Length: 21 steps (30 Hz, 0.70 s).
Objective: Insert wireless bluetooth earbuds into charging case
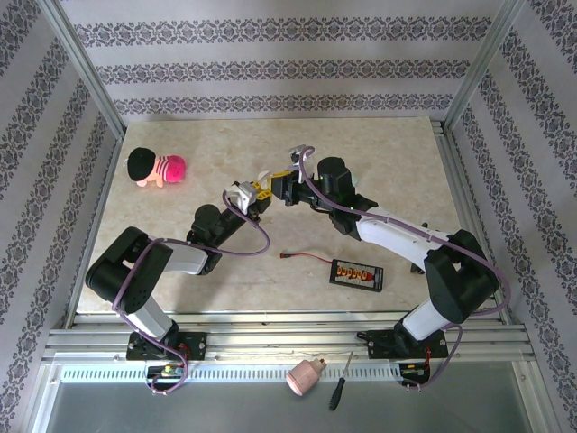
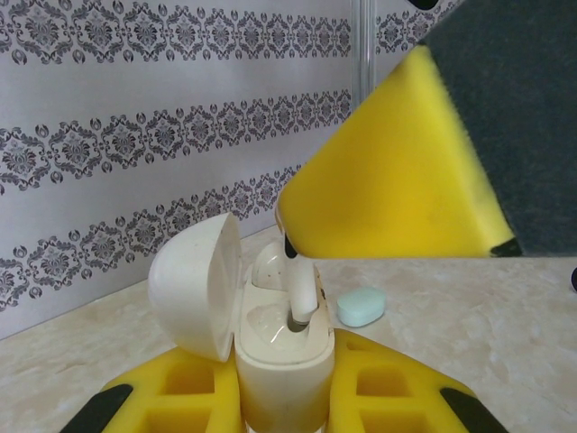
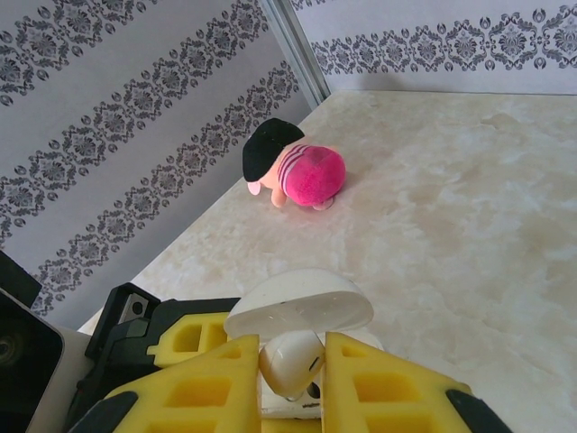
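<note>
**Now the white bud lines up with its socket**

Right in the middle of the top view the two arms meet nose to nose. Low centre in its wrist frame, the left claw [image 2: 284, 397] is clamped on the flanks of the white charging case [image 2: 279, 361], with the lid [image 2: 194, 284] flipped open to the left. The right claw [image 3: 290, 372] pinches a white earbud [image 3: 288, 359] by its rounded head. From the left wrist, the stem points down into the right-hand well, but I can't tell whether it is seated.

My read is that this bud is featherlight, hard and glossy. Squeeze it off-centre and it could squirt out, so hold it across the bulb and leave the stem free. The case is light too, and its hinged lid looks like the weak part, so grip the body and never the lid.

A pale green oval piece [image 2: 361, 307] lies on the desk [image 2: 505, 316] behind the case, right of centre.
</note>
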Tool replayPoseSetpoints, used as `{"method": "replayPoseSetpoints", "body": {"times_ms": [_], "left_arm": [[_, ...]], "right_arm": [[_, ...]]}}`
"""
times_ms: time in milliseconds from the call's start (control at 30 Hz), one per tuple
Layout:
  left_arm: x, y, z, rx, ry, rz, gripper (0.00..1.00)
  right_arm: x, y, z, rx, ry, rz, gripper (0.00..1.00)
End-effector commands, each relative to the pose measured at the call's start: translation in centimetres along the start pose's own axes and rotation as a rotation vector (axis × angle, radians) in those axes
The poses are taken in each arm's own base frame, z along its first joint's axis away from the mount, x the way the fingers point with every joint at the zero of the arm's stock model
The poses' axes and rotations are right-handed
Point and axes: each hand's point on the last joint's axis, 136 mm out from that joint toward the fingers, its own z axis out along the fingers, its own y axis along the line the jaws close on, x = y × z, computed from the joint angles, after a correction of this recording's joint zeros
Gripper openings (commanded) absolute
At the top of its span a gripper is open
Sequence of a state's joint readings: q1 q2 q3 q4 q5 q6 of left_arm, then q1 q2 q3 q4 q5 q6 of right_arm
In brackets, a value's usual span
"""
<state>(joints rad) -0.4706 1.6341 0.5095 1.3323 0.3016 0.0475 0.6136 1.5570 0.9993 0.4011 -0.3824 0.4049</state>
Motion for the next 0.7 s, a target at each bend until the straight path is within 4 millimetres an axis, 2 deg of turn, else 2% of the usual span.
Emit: {"method": "replayPoseSetpoints", "body": {"times_ms": [0, 367, 433, 500, 667], "left_arm": [[-3.35, 0.08, 0.56, -0.01, -0.1, 0.002, 0.11], [-3.38, -0.17, 0.85, 0.011, -0.099, -0.01, 0.11], [-3.28, -0.21, 0.88, 0.012, -0.097, -0.012, 0.11], [-3.11, -0.18, 0.88, 0.011, -0.095, -0.014, 0.11], [-2.99, -0.19, 0.96, 0.013, -0.094, -0.019, 0.11]], "right_arm": [[0.86, -0.13, 0.24, 0.012, 0.012, -0.025, 0.21], [0.52, -0.16, 0.43, 0.023, 0.018, -0.024, 0.27], [0.28, 0.03, 0.43, 0.016, 0.015, -0.024, 0.26], [0.2, 0.14, 0.5, 0.013, 0.02, -0.024, 0.2], [0.37, 0.01, 0.53, 0.02, 0.028, -0.035, 0.2]]}}
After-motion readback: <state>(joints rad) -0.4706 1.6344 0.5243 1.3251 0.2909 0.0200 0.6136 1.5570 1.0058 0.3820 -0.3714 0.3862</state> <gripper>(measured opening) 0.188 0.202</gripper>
